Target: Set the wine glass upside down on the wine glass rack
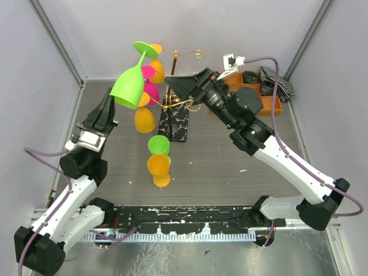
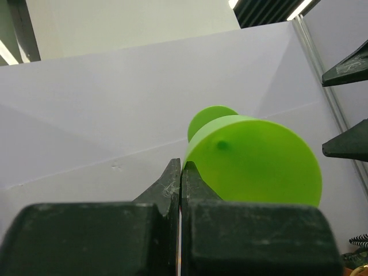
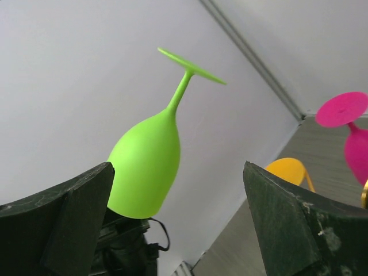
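1 lime-green wine glass, smooth and opaque, hangs upside down and tilted, its rim pinched in the left claw, beside the gold rack; the right claw gapes wide.

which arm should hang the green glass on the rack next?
Right. The left gripper is shut on the bowl's rim of the green wine glass, held raised with its foot up, beside the wine glass rack. The right gripper is open and empty by the rack.
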`<action>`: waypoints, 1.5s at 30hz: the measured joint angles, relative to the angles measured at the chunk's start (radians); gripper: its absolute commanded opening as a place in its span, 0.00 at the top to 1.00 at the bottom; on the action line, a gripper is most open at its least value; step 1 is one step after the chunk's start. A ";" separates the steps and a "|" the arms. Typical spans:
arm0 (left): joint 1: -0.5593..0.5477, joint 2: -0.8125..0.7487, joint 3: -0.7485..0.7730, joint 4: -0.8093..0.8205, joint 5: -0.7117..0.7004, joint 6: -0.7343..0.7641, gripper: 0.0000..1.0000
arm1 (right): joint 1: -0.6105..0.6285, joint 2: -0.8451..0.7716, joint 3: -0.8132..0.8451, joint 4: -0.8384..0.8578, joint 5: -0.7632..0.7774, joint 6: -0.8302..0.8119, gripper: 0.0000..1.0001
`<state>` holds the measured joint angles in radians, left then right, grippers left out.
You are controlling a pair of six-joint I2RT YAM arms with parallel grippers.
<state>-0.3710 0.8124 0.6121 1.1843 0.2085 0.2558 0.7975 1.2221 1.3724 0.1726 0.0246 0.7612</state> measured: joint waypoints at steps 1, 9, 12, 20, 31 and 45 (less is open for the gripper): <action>-0.003 0.011 -0.006 0.024 -0.010 0.000 1.00 | -0.003 0.018 -0.002 0.026 -0.027 0.026 0.02; -0.034 0.080 -0.018 0.119 -0.053 -0.003 1.00 | -0.004 0.084 -0.008 0.180 -0.130 0.114 0.02; -0.045 0.089 -0.018 0.143 -0.060 -0.003 1.00 | -0.004 0.102 -0.007 0.241 -0.146 0.131 0.03; -0.067 0.101 -0.019 0.177 -0.076 -0.003 1.00 | -0.004 0.205 -0.002 0.340 -0.137 0.136 0.06; -0.076 0.103 -0.031 0.185 -0.092 -0.003 1.00 | -0.009 0.317 0.016 0.510 -0.138 0.134 0.09; -0.077 0.105 -0.044 0.187 -0.099 -0.004 1.00 | -0.016 0.432 0.132 0.630 -0.161 0.158 0.18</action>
<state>-0.4477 0.9173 0.5682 1.3712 0.1093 0.2520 0.7811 1.6543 1.5043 0.8028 -0.1368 0.9192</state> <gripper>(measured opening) 0.012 0.837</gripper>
